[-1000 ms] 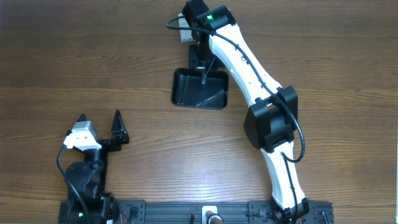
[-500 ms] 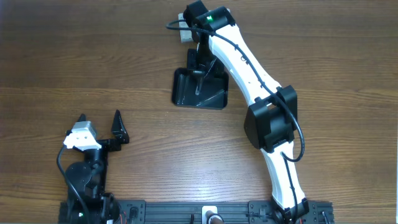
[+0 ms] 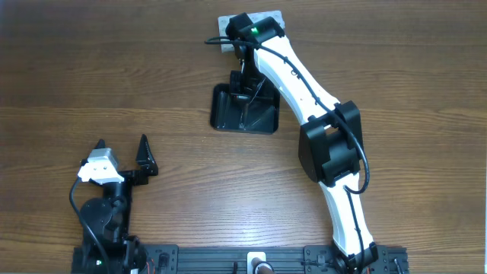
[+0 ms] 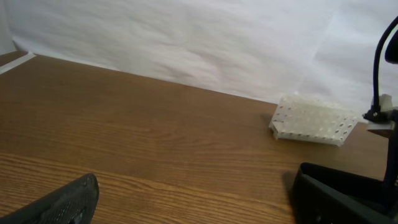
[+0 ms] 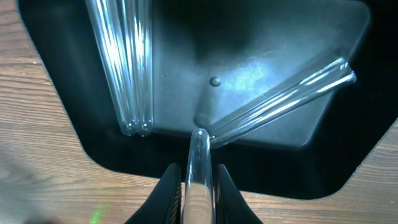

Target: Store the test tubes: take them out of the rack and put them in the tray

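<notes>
The right gripper (image 5: 199,179) is closed narrowly on a glass tube. This held tube (image 5: 199,149) sticks out past the fingertips toward the floor of the black tray (image 5: 261,168). Its rounded end sits at the lower middle of the right wrist frame, right at the near end of the slanting tube (image 5: 280,93) that crosses the tray's right half. Whether the two touch cannot be told. Toward the upper left of that frame, a pair of tubes (image 5: 121,62) lies side by side along the tray's wall.

The step in hand looks like laying this tube down in the tray. Bare floor shows between the pair and the slanting tube, so the tube's end is best steered into that gap. It should then be tilted until its length lies close to the floor, and only then should the fingers part, slowly. Letting go with the tip against the slanting tube could knock glass on glass or send a tube rolling.

In the top view the gripper hangs over the tray's upper part at upper centre. The white rack (image 3: 268,17) is just beyond it at the top edge. The left gripper (image 3: 122,144) sits at the lower left over the wooden table (image 3: 91,61). Its fingers are spread wide and hold nothing, well apart from the tray.
</notes>
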You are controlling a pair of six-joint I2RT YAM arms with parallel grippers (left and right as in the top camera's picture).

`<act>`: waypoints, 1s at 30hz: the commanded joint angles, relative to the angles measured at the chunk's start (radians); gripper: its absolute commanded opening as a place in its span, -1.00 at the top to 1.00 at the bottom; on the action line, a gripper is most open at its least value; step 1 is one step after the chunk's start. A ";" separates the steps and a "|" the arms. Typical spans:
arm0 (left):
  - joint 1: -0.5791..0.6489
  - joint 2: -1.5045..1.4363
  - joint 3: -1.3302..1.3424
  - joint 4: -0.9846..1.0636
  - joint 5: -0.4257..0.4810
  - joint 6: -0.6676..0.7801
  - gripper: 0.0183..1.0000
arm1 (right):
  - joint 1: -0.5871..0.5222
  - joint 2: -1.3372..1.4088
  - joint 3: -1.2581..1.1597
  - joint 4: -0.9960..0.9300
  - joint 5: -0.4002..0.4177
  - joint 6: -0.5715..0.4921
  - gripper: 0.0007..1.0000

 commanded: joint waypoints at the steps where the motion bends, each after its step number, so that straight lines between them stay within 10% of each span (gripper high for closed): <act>1: -0.005 -0.007 -0.004 -0.001 0.010 0.012 -1.00 | -0.001 0.018 -0.022 0.016 -0.011 0.008 0.71; 5: -0.005 -0.007 -0.004 -0.001 0.010 0.012 -0.99 | -0.003 0.018 -0.023 0.035 -0.010 0.007 0.41; 30: -0.005 -0.007 -0.004 -0.001 0.010 0.012 -0.99 | -0.018 -0.079 0.014 0.079 0.066 -0.052 0.01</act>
